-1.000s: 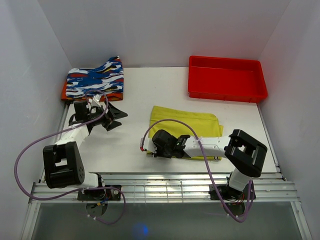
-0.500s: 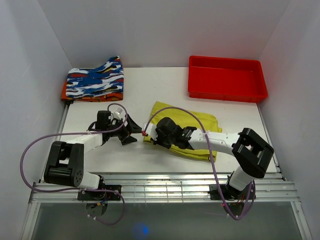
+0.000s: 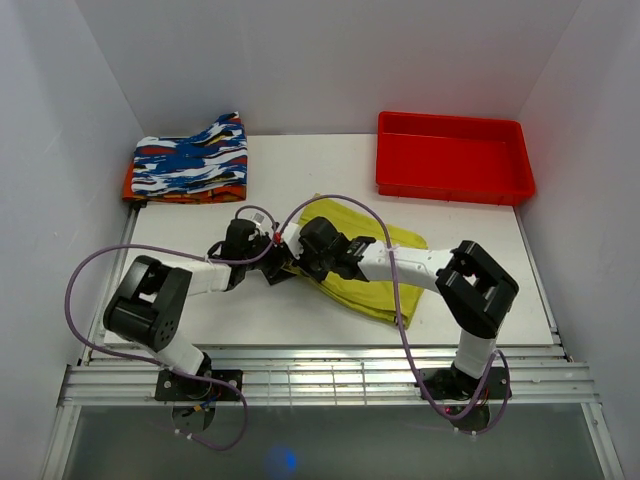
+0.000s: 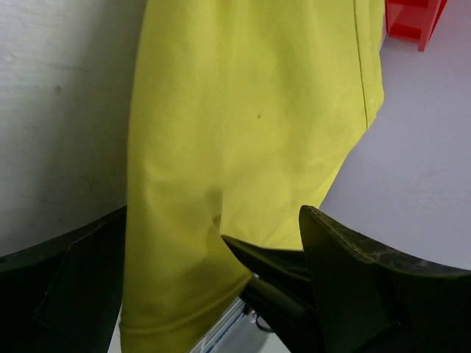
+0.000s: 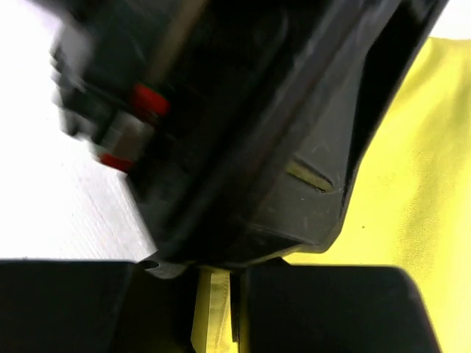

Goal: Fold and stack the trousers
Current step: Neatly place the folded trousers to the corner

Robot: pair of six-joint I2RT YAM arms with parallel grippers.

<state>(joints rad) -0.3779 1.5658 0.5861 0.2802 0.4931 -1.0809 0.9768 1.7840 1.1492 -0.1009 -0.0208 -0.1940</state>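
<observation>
The yellow-green trousers (image 3: 365, 290) lie folded in the middle of the table, slanted. My right gripper (image 3: 298, 258) is shut on their left edge; in the right wrist view a thin fold of yellow cloth (image 5: 215, 309) is pinched between its fingers (image 5: 213, 312). My left gripper (image 3: 277, 263) meets it from the left and stands open. In the left wrist view its jaws straddle the trousers' hem (image 4: 213, 209), and the cloth (image 4: 250, 110) fills the frame ahead. The left gripper's black body (image 5: 221, 125) blocks most of the right wrist view.
A folded blue, white, black and orange patterned garment (image 3: 188, 160) lies at the back left. A red tray (image 3: 452, 155) stands at the back right. Metal rails (image 3: 330, 372) run along the table's near edge. White walls close in three sides.
The left arm swung from the left to the trousers' left edge. The right gripper shut on that edge and pulled it back and left, turning the trousers.
</observation>
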